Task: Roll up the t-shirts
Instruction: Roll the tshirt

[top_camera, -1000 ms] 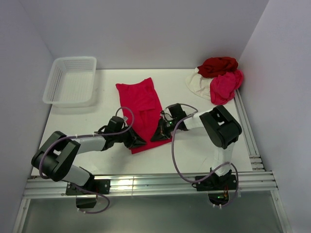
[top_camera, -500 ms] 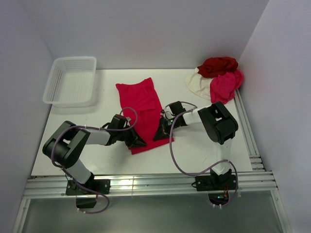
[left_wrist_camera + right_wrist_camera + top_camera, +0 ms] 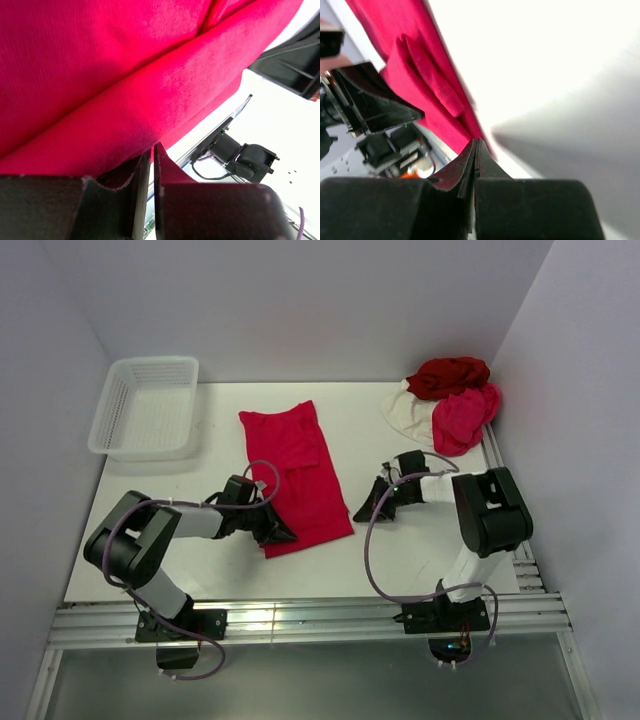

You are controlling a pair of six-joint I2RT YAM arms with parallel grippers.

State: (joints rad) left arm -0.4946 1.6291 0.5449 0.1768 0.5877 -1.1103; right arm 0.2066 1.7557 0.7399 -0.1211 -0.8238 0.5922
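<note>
A bright crimson t-shirt (image 3: 295, 460), folded into a long strip, lies flat in the middle of the table. It fills the left wrist view (image 3: 125, 75) and shows at the left of the right wrist view (image 3: 425, 100). My left gripper (image 3: 285, 533) is low on the table at the shirt's near left edge. Its jaws (image 3: 151, 147) are closed to a thin slit with red hem in it. My right gripper (image 3: 360, 514) is shut and empty (image 3: 476, 141) on bare table, right of the shirt's near corner. Dark red (image 3: 448, 375), pink-red (image 3: 465, 415) and whitish (image 3: 408, 412) t-shirts lie heaped at the far right.
A white plastic mesh basket (image 3: 150, 405) stands at the far left corner. Side walls close in the table on the left and right. An aluminium rail (image 3: 300, 620) runs along the near edge by the arm bases.
My right gripper has left the shirt's near end and moved right onto bare table. The shirt's near end now lies flat. My left gripper has stayed at the near left edge.
</note>
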